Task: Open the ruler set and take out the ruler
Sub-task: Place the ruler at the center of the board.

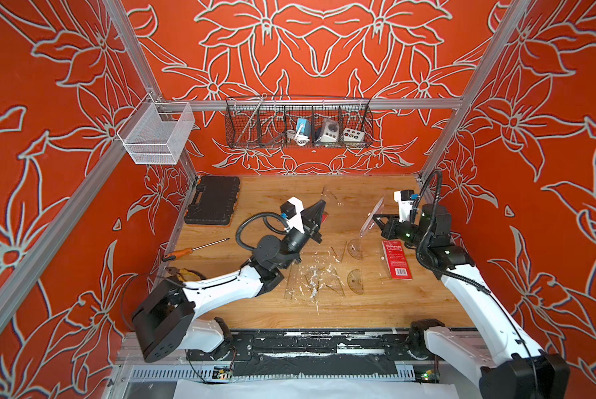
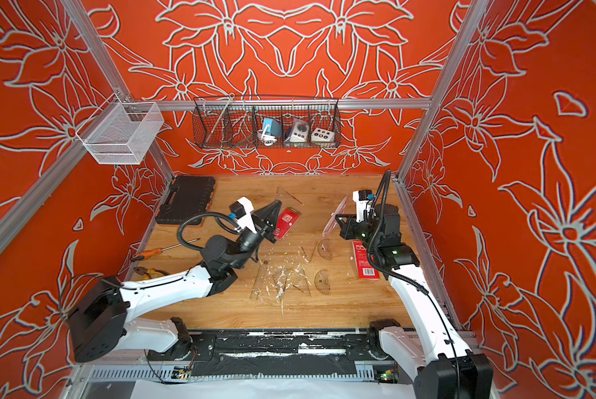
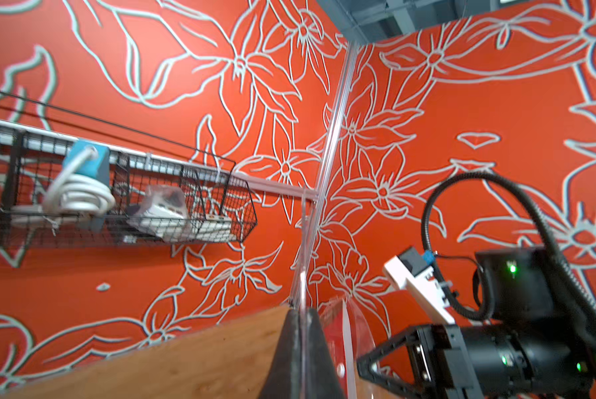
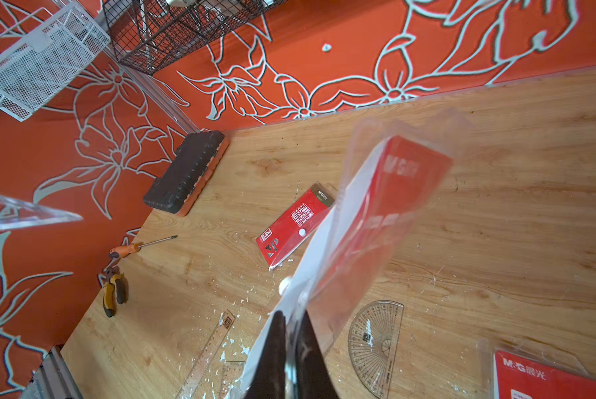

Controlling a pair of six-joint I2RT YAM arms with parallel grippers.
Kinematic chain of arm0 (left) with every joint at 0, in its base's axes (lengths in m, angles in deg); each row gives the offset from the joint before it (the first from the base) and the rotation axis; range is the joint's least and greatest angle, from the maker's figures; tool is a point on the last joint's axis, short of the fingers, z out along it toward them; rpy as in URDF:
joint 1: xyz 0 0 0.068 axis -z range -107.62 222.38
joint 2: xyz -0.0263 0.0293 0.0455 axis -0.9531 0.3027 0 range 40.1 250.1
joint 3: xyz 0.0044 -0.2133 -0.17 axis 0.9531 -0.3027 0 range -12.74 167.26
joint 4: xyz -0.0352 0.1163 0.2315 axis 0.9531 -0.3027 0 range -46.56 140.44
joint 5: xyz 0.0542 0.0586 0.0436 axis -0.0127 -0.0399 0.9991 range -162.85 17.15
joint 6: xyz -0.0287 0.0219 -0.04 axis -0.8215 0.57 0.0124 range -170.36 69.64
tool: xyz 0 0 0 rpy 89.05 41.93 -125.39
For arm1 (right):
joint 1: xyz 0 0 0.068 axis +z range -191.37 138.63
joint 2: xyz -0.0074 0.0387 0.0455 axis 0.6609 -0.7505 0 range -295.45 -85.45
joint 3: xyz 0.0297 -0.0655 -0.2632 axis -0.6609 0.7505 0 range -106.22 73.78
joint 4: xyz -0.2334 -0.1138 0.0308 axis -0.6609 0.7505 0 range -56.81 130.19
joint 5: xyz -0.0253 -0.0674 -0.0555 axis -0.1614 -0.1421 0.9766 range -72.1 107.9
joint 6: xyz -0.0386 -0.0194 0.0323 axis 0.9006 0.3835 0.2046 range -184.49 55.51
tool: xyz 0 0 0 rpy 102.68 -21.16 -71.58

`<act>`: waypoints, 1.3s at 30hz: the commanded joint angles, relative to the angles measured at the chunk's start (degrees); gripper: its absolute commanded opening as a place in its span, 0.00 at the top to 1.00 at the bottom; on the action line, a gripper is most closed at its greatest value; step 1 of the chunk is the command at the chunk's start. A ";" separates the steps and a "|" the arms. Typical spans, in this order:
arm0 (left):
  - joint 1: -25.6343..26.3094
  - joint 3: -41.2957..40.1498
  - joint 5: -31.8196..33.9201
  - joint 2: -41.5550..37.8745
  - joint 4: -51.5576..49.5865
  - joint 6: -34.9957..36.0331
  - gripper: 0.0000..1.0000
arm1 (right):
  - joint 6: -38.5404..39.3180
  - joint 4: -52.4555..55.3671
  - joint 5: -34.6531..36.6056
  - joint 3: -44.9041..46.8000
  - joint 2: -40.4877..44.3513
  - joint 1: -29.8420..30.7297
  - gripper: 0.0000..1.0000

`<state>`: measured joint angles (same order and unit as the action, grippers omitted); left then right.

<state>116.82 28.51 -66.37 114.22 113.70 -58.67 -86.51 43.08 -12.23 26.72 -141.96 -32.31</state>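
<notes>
Right gripper (image 4: 291,324) clamps the ruler-set pouch (image 4: 376,214) by one end; it is likely light, floppy and slick. Left gripper (image 3: 300,316) pinches a thin, stiff-looking clear triangular ruler (image 4: 30,210) edgewise, projecting beyond its jaws.

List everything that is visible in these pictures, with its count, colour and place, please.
tool case: 1, black, table back left.
screwdriver: 1, orange handle, table left edge.
pliers: 1, yellow-black handles, beside the screwdriver.
ruler set packs: 2, red, lying flat; one mid-table towards the back, one at the right edge.
pouch: 1, clear with red card, held up at right.
protractors: 2, clear, table centre right.
loose rulers: clear, table centre; count unclear.
set square: 1, clear, held up near the table back.
wire basket: 1, black, back rail; holds blue plug, two white devices.
mesh basket: 1, white, left rail.
left tool: black, shut on set square.
right tool: black, shut on pouch.
</notes>
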 commanded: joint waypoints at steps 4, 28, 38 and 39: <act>-12.34 6.49 -19.23 -5.31 -24.18 -9.07 1.00 | 1.19 -0.02 0.60 0.57 0.11 0.49 1.00; -26.86 23.93 -65.66 35.49 -44.06 -15.54 0.99 | 2.66 1.96 0.64 -0.46 -0.77 0.39 1.00; -26.87 23.16 -68.21 43.64 -38.84 -20.59 0.96 | 2.69 1.07 0.86 0.27 -1.69 0.39 1.00; -26.87 23.00 -68.02 43.97 -38.75 -20.55 0.96 | 2.65 1.08 0.87 0.44 -1.68 0.44 1.00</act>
<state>90.01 51.64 -132.12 157.04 72.41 -77.71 -84.52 44.83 -12.12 26.72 -143.68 -32.33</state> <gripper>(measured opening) 0.047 0.069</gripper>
